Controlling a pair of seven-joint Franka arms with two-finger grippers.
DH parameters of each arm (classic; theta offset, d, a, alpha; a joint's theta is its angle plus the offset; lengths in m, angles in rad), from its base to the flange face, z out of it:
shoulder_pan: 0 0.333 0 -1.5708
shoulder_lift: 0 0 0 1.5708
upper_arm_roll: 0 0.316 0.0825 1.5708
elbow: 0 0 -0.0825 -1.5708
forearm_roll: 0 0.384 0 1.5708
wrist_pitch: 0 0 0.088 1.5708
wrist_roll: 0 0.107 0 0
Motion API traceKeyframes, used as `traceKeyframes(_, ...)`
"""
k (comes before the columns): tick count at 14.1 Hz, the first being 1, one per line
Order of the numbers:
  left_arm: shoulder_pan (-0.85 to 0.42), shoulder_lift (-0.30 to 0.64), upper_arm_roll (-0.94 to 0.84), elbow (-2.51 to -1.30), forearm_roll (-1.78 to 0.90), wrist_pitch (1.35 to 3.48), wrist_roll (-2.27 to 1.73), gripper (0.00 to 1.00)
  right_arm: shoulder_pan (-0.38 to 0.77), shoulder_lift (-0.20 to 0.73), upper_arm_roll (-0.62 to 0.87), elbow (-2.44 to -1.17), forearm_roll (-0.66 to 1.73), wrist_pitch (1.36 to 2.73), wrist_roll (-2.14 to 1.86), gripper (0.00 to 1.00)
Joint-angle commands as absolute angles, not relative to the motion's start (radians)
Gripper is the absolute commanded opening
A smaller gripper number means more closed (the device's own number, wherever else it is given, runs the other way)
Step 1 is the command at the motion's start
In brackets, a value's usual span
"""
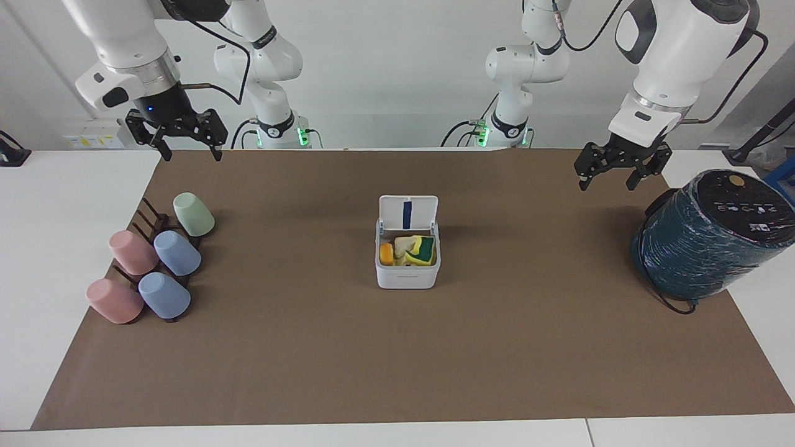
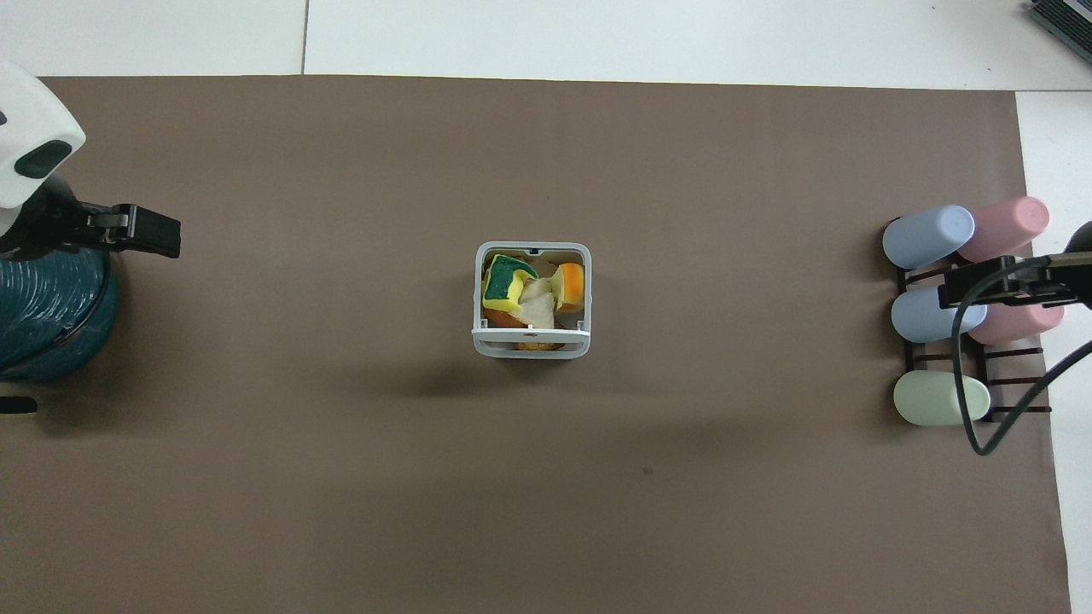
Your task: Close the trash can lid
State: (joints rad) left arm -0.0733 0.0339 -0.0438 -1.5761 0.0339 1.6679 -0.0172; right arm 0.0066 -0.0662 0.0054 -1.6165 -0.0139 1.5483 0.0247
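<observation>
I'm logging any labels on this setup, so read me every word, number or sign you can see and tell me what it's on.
No text here can be read.
Trash can: a faint mark on its front wall, too small to read.
Lid: only a blue stripe, no lettering.
Dark teal wrapped cylinder: small white symbols across its black top, too blurred to read.
Cups: no markings visible.

Two white Franka arms, black grippers.
Left gripper [image 1: 616, 171] and right gripper [image 1: 184, 138]: black skeletal fingers beneath white wrist housings with dark inset panels. Black cables loop along both arms; green lights glow at the bases.
</observation>
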Motion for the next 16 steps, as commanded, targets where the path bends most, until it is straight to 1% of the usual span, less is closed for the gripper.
traceKeyframes(1, -0.08, 0.021, -0.038, -1.575, 0.038, 1.646, -0.006, 1.0, 0.0, -0.078, 0.011, -1.626, 0.005, 1.54, 0.035, 1.0)
traceKeyframes(7, -0.107, 0.006, -0.049, -1.594, 0.038, 1.626, -0.018, 1.0, 0.0, -0.078, 0.011, -1.626, 0.005, 1.54, 0.037, 1.0)
traceKeyframes(10, -0.187, -0.011, -0.051, -1.626, 0.037, 1.626, -0.134, 1.0, 0.0, -0.078, 0.011, -1.626, 0.005, 1.54, 0.035, 1.0)
traceKeyframes(14, -0.307, -0.057, -0.051, -1.709, 0.006, 1.64, -0.308, 1.0, 0.0, -0.078, 0.011, -1.626, 0.005, 1.54, 0.035, 1.0)
traceKeyframes(15, -0.331, -0.066, -0.051, -1.729, -0.014, 1.647, -0.365, 0.97, 0.0, -0.078, 0.011, -1.626, 0.005, 1.54, 0.037, 1.0)
traceKeyframes(16, -0.354, -0.074, -0.051, -1.745, -0.034, 1.661, -0.408, 0.73, 0.0, -0.078, 0.011, -1.626, 0.005, 1.54, 0.035, 1.0)
